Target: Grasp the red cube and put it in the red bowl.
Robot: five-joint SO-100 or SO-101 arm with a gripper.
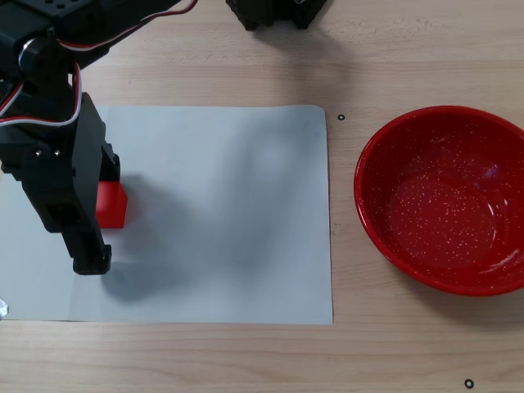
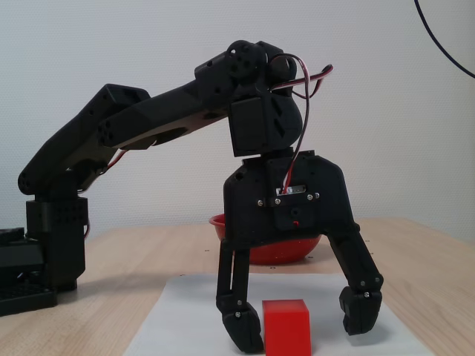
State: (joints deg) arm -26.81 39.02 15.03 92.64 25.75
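Note:
The red cube (image 1: 113,205) sits on a white sheet of paper (image 1: 229,213), near its left edge in a fixed view. My gripper (image 1: 101,215) is lowered over it, open, with one finger on each side of the cube. In a fixed view from the side, the cube (image 2: 286,328) stands on the paper between the fingers of the gripper (image 2: 304,330), close against the left finger (image 2: 241,326), with a gap to the right finger (image 2: 361,308). The red bowl (image 1: 442,205) with white speckles stands empty at the right on the wood, and its rim (image 2: 217,222) shows behind the gripper.
The arm's black base (image 2: 44,252) stands at the left in the side view and at the top edge (image 1: 274,12) from above. Small black marks (image 1: 341,117) (image 1: 468,382) dot the wooden table. The paper's right edge lies a short gap from the bowl.

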